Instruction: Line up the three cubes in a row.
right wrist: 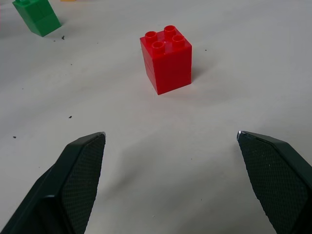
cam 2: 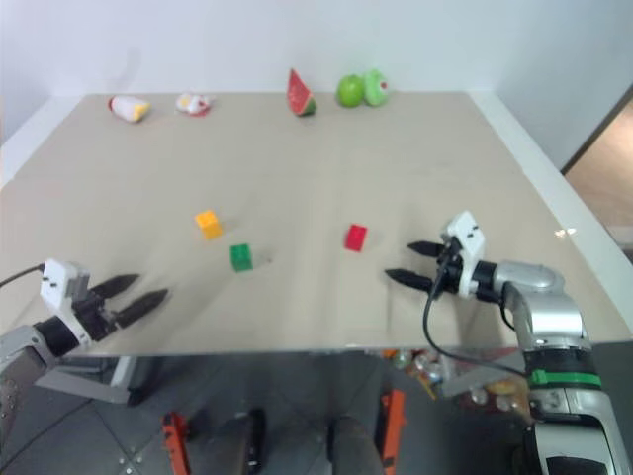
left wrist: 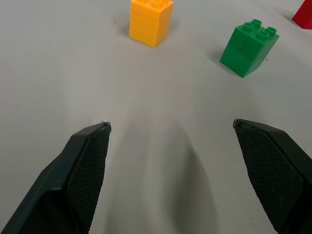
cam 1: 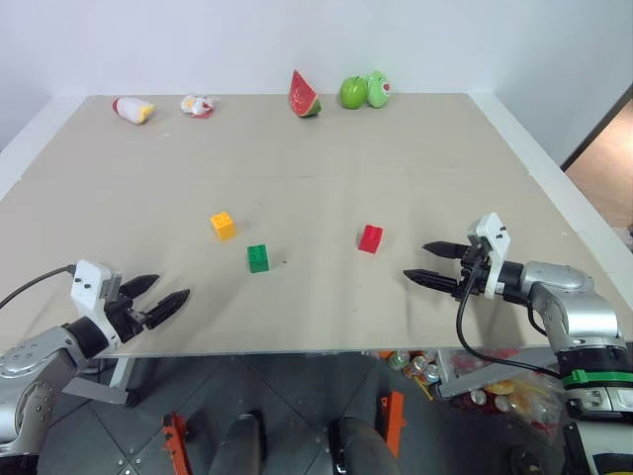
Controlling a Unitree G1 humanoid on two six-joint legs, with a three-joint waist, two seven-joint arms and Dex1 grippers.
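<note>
Three studded cubes stand apart on the beige table (cam 1: 297, 148): a yellow-orange cube (cam 1: 224, 225) on the left, a green cube (cam 1: 258, 258) just right of it and nearer me, and a red cube (cam 1: 371, 238) further right. My left gripper (cam 1: 160, 298) hovers open near the table's front left edge, pointing toward the yellow-orange cube (left wrist: 151, 22) and the green cube (left wrist: 249, 47). Over at the front right, my right gripper (cam 1: 427, 263) is open and empty, a short way right of the red cube (right wrist: 166, 58), which lies ahead between its fingers (right wrist: 80, 170).
Along the table's far edge lie a toy watermelon slice (cam 1: 304, 94), a green toy apple (cam 1: 353, 92), another green toy (cam 1: 378, 88), and two small toys (cam 1: 134, 109) at the far left. A black cable (cam 1: 475, 336) hangs from my right wrist over the front edge.
</note>
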